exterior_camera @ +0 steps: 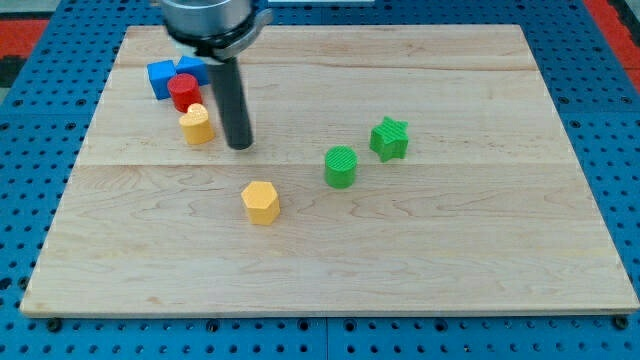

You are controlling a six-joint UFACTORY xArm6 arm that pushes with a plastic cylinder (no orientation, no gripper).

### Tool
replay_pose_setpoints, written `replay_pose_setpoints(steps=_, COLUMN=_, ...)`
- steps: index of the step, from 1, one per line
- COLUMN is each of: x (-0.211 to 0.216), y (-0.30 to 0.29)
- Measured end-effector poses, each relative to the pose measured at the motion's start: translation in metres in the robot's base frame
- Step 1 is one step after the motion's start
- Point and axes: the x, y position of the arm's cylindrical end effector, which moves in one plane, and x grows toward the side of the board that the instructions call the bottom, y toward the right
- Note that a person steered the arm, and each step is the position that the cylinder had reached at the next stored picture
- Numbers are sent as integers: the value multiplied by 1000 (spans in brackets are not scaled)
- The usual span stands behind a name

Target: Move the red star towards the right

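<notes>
A red block [183, 92] stands near the board's upper left; its shape looks round from here and I cannot tell if it is the star. Blue blocks [161, 77] sit touching it on its upper left, one partly hidden behind the rod. A yellow block [197, 124] sits just below the red one. My tip [240, 146] rests on the board right of the yellow block and lower right of the red block, apart from both.
A yellow hexagonal block [261, 201] lies near the board's middle. A green cylinder [340, 166] and a green star [389, 139] sit to the right of centre. The wooden board [450, 250] lies on a blue perforated table.
</notes>
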Motion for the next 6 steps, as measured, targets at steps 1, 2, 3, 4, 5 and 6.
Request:
replay_pose_setpoints(steps=1, x=-32, y=17)
replay_pose_setpoints(steps=2, x=-83, y=16)
replay_pose_setpoints(steps=3, x=-136, y=8)
replay_pose_setpoints(steps=4, x=-168, y=-1)
replay_pose_setpoints(steps=5, x=-168, y=-73)
replay_pose_setpoints(steps=6, x=-163, y=-113)
